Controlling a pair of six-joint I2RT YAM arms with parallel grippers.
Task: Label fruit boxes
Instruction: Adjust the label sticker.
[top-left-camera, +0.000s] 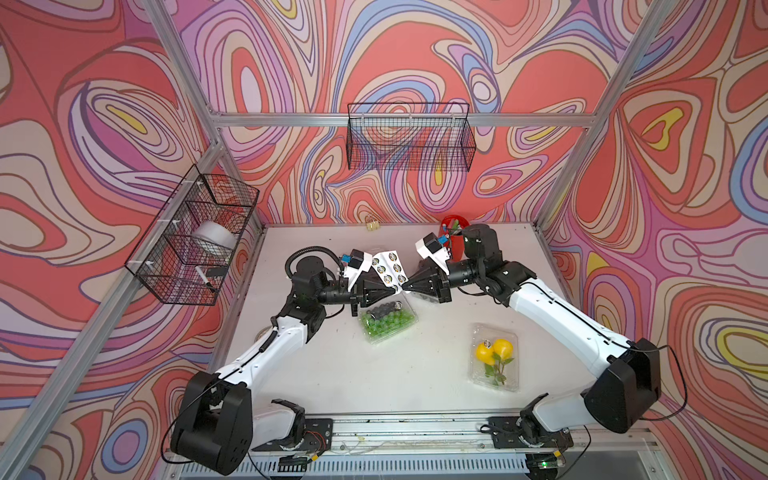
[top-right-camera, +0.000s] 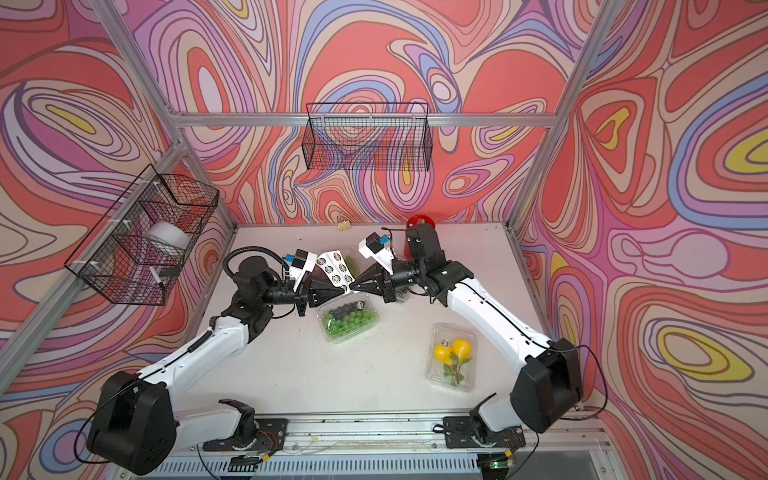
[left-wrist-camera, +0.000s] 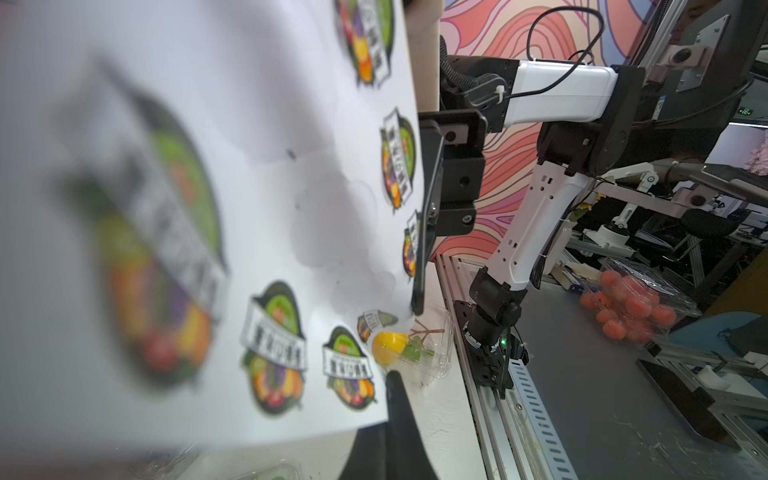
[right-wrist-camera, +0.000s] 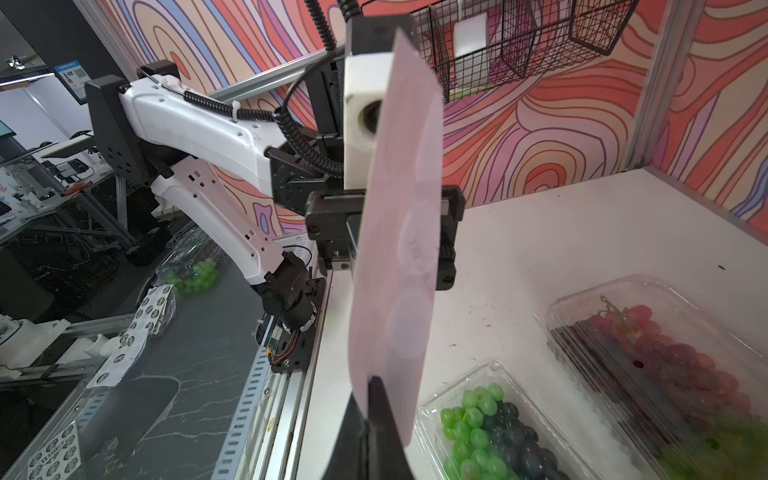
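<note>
LABEL BY LABEL: My left claw (top-left-camera: 390, 291) and my right claw (top-left-camera: 405, 286) meet tip to tip above the tabletop (top-left-camera: 332, 374). Both are pinched fully shut on the same sticker sheet (top-left-camera: 388, 268), which stands tilted in the air between them.

Beneath them lies the box of green and dark grapes (top-left-camera: 386, 322). The box of yellow fruit (top-left-camera: 494, 357) sits well apart, nearer my right arm's base. Each appears to carry a round label on its lid already. The box of red grapes (right-wrist-camera: 665, 357) lies just beside the green one, largely hidden under my right wrist in both top views, and I can see no label on it.

The step in hand, as I judge it, is peeling off the next sticker. My right wrist view shows only the sheet's blank back, so I cannot tell whether my right claw has a sticker's edge or merely the backing paper.

To do this well, my left claw should act as the anchor, gripping bare paper without shifting. My right should draw away slowly, at a shallow angle along the sheet, so the sticker rolls off rather than tearing or folding onto itself. If the whole sheet follows, the grip is on paper and needs resetting at a sticker's rim. Once free, the sticker should go down flat on the red grapes' lid.
</note>
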